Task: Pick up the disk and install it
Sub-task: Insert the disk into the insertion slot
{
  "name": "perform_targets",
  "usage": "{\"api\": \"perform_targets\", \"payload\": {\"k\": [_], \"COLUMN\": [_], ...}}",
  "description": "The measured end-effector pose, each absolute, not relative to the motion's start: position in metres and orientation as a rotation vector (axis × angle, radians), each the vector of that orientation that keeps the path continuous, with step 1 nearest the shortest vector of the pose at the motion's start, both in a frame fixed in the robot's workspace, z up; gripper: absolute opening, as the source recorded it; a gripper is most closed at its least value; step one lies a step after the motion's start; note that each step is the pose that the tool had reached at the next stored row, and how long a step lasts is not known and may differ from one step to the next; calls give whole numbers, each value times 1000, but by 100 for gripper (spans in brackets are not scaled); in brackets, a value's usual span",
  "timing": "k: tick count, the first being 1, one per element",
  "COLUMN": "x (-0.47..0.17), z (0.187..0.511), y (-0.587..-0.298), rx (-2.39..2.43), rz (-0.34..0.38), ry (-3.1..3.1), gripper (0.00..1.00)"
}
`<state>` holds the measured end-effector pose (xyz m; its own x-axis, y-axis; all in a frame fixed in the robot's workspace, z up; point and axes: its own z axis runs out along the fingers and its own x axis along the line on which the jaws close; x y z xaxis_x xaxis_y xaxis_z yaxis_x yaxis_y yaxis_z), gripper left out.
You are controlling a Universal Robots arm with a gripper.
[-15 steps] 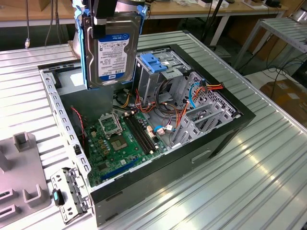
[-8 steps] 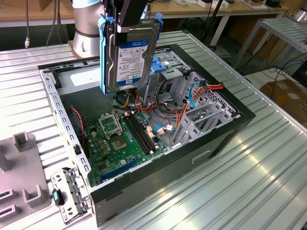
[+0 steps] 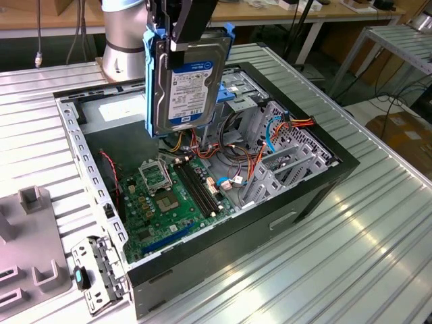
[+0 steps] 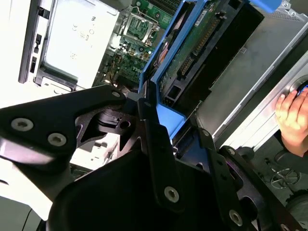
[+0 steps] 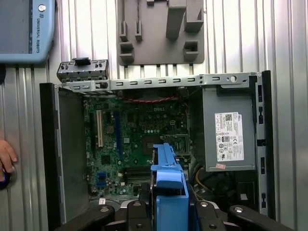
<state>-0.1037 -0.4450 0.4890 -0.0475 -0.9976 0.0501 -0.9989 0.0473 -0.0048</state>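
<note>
At the exterior view's left, a grey fixture plate (image 3: 27,260) is seen lying on the ribbed metal table (image 3: 351,256), and just beside it a loose metal bracket (image 3: 101,273) carrying a small blue latch is found, set against the near corner of the open computer case (image 3: 317,185). Inside the case the green motherboard (image 3: 162,202) is exposed, with the grey power supply (image 3: 111,111) at the far end. Above the middle of the case the disk (image 3: 189,84) is held upright on its edge, its label turned toward the camera and its blue side rails (image 3: 228,40) showing at the edges. It is clamped at its upper edge by the gripper (image 3: 179,42), whose fingers are closed on it, and it is seen hanging clear of the parts below. In the second wrist view the circuit-board side of the disk (image 4: 202,43) is shown in that same grasp, and a person's hand (image 4: 291,122) is seen resting at the table's edge, well apart from the case. Further to the exterior view's right, the metal drive cage (image 3: 283,145) is seen, with orange and blue cables (image 3: 287,125) threaded about it. The pick-up is judged done. The installation is judged not yet done, since the disk is seated in no bay and is touching nothing in the case.
</note>
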Motion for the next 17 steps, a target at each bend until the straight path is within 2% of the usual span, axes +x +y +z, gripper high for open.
{"api": "perform_targets", "payload": {"k": [17], "x": [-102], "z": [485], "y": [-454], "rx": [2144], "rz": [62], "ry": [-2248], "gripper": [37]}}
